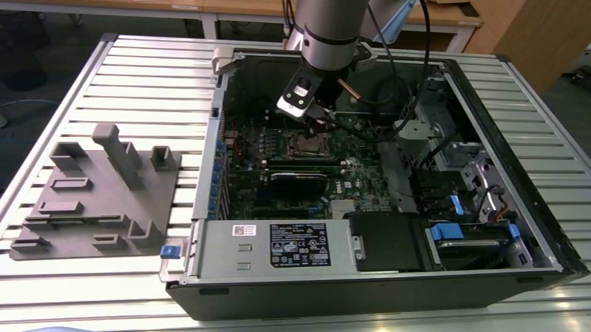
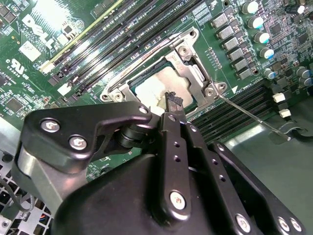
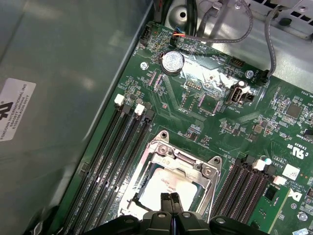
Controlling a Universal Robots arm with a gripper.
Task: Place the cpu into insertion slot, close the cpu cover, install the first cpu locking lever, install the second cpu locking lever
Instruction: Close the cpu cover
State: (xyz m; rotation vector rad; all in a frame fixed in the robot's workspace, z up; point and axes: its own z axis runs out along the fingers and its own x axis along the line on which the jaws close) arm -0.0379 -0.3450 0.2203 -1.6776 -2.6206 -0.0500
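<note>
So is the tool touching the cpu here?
Cannot tell. In both wrist views the tool overlaps the cpu, but its tips hide the spot where they would meet, so neither contact nor gap shows.

cables [image 3: 234, 38] along motherboard [image 3: 205, 122] edge, clear around insertion slot [image 3: 171, 181]

Shiny bare-metal cpu cover [image 3: 195, 165] (matt black claw [image 3: 170, 198]).

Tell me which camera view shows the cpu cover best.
The first wrist view: the cpu cover lies nearly whole in sight, framing the cpu, one edge behind the gripper. In the second wrist view the gripper hides about half of it; the exterior view shows it distant, beneath the arm.
</note>
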